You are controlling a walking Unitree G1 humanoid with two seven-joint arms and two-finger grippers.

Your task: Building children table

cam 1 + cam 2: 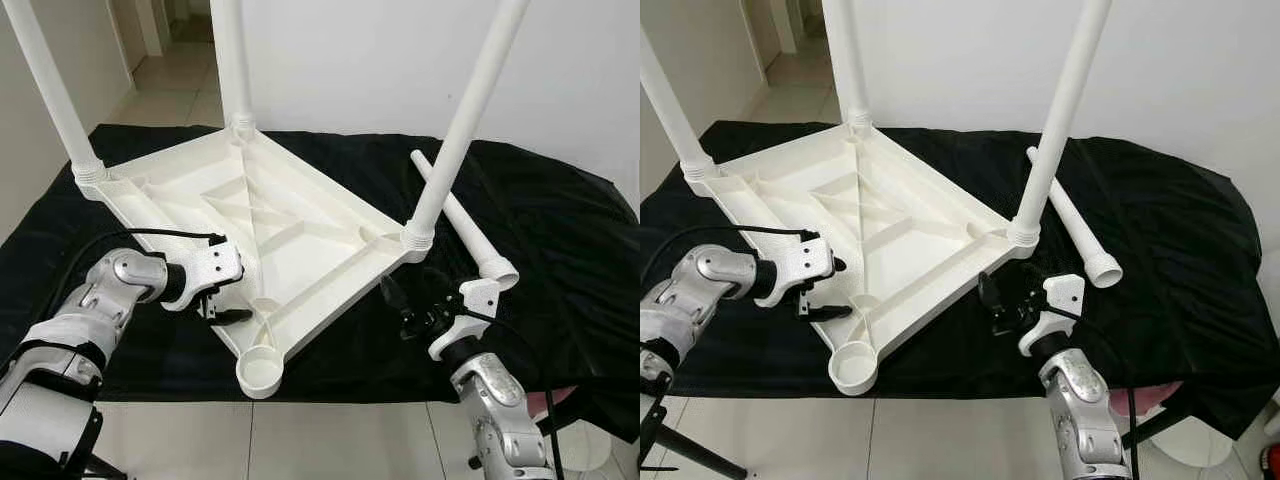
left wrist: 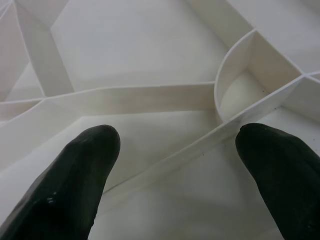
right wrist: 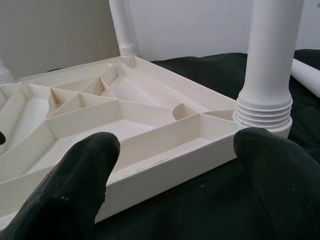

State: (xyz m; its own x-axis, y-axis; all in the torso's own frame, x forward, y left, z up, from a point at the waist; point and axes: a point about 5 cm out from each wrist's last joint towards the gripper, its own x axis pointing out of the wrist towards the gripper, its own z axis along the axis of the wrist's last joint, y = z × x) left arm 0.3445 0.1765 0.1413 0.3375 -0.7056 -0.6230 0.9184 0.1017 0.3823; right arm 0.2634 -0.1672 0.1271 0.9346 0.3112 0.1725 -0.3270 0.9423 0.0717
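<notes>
Item: white plastic children's tabletop point(image 1: 262, 222), lying upside down on a black cloth point(image 1: 560, 230) spread over the work surface, ribbed underside up. Fitted: three legs, standing upright in corner sockets, namely the far-left leg point(image 1: 52, 90), the far leg point(image 1: 231, 62) and the right-corner leg point(image 1: 462, 120). Loose: fourth leg point(image 1: 462, 218), lying on the cloth just beyond the right-corner leg, threaded collar end toward the robot. Vacant: near corner socket point(image 1: 260, 374), close to the cloth's front edge. Left gripper point(image 1: 222, 298): fingers spread wide and holding nothing, poised at the tabletop's near-left rim, over a rib and a curved pocket. Right gripper point(image 1: 1002, 300): fingers likewise wide and holding nothing, low over the cloth beside the near-right rim, near the base of the right-corner leg. Hazards, as judged: reaching for the loose leg may knock the standing right-corner leg; the round leg could roll on the cloth or slip from the fingers; pressing it into the socket may slide the tabletop forward off the edge, or cross the thread. Not determinable: upper ends of all three standing legs, cut off by the frame; how tightly they are screwed home; the surface beneath the cloth.
</notes>
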